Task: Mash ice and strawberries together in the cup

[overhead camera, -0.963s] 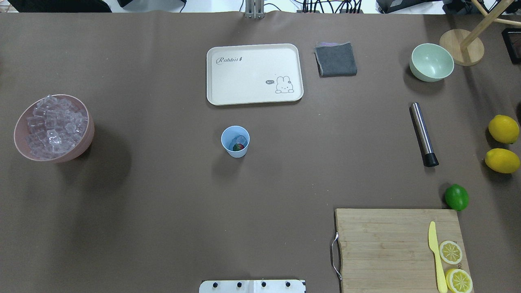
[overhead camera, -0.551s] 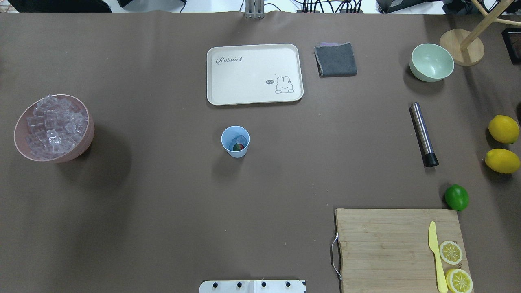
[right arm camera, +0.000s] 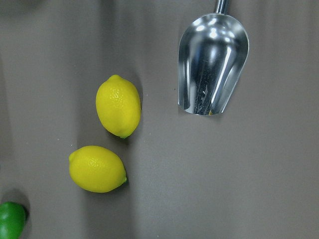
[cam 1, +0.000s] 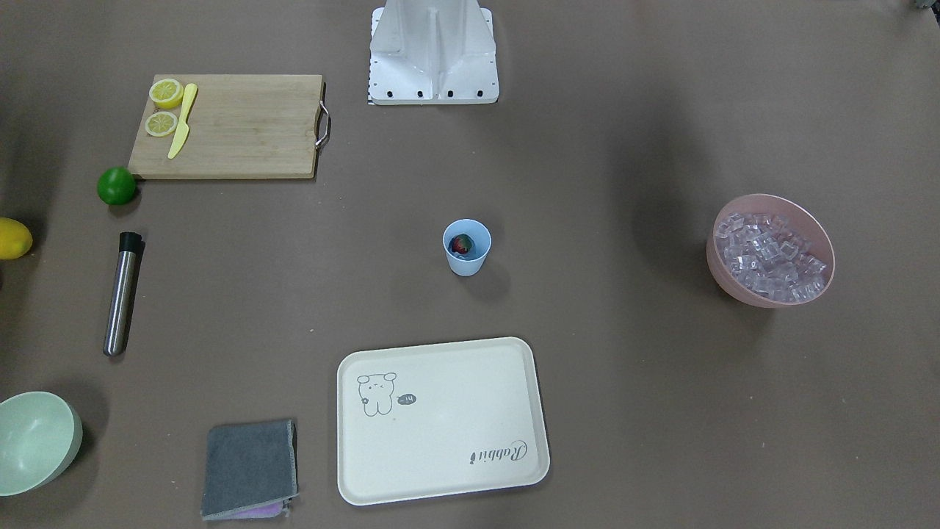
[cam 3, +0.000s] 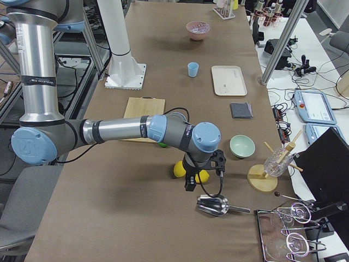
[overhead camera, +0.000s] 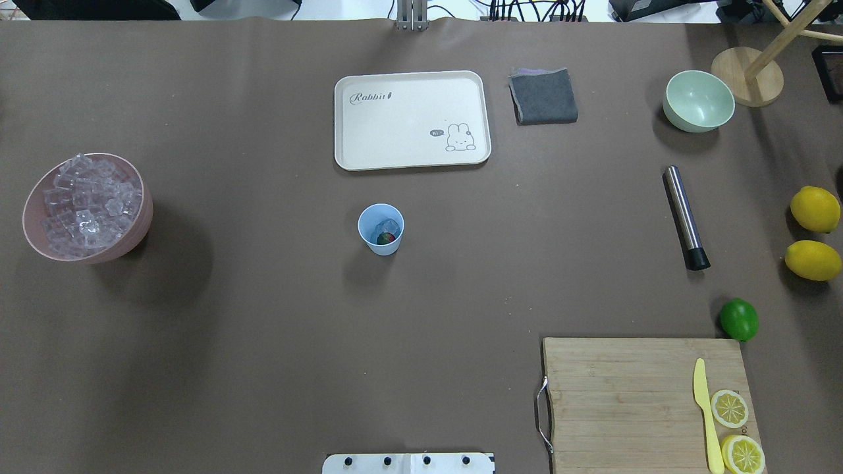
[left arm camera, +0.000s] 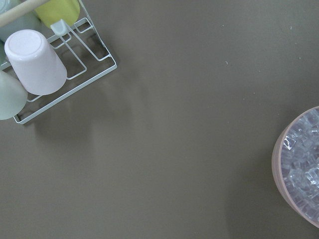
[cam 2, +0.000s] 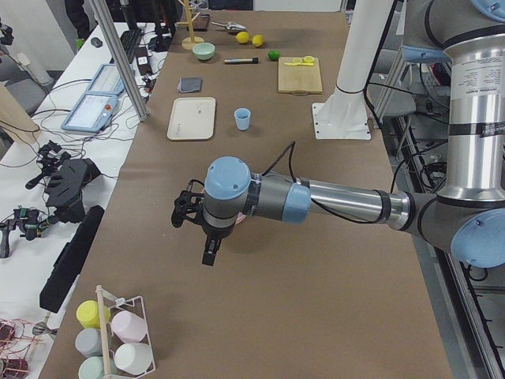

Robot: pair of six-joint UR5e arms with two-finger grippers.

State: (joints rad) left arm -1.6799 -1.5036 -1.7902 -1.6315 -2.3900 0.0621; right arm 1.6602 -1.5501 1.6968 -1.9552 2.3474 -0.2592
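The cup [overhead camera: 380, 228] stands mid-table with the strawberry [overhead camera: 386, 237] and ice [overhead camera: 390, 226] inside; the muddler [overhead camera: 685, 217] lies well apart. We cannot tell whether the left end effector [cam 2: 209, 253] or right end effector [cam 3: 189, 184] is open. Unsteadied, the light cup could tip under mashing.
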